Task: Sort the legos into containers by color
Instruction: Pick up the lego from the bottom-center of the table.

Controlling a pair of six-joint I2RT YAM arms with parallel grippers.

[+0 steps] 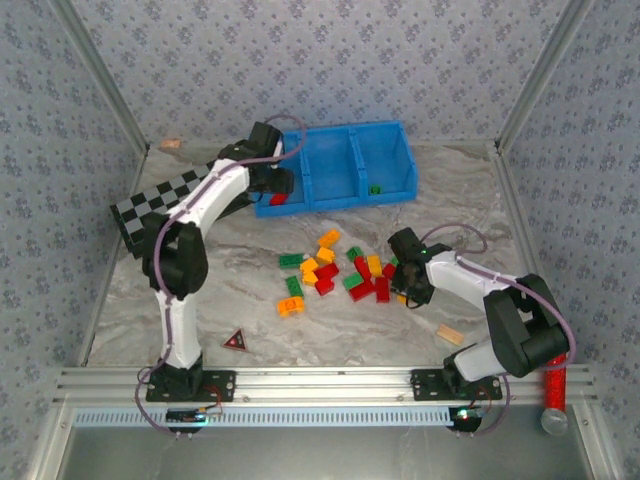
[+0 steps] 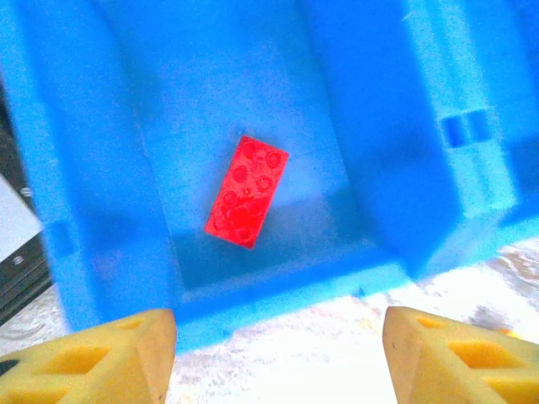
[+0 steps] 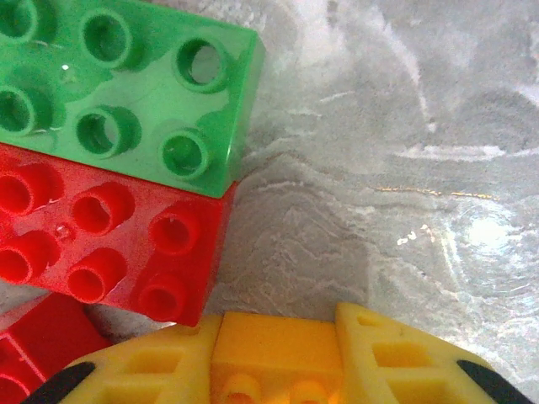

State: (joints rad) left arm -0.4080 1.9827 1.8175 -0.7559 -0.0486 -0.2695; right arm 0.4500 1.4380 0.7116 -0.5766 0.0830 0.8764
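Nearest you, your right gripper (image 1: 409, 287) is clamping a yellow-orange brick (image 3: 271, 343) beside the legos (image 1: 335, 272), most lying unsorted on the table (image 1: 250, 250); farther off, your left gripper (image 2: 278, 338) is hanging open over the containers (image 1: 395, 150), a red brick (image 2: 246, 192) sitting in the left compartment and a green brick (image 1: 375, 188) in the right.

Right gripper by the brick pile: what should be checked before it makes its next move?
1. Right gripper shut on the yellow-orange brick: ok.
2. Neighbouring red brick clear of its fingers: cannot tell.
3. Left gripper open, holding nothing: ok.
4. Sorted red brick lying flat in the left compartment of the blue tray: ok.
5. Colours kept apart, with the green brick in the right compartment: ok.
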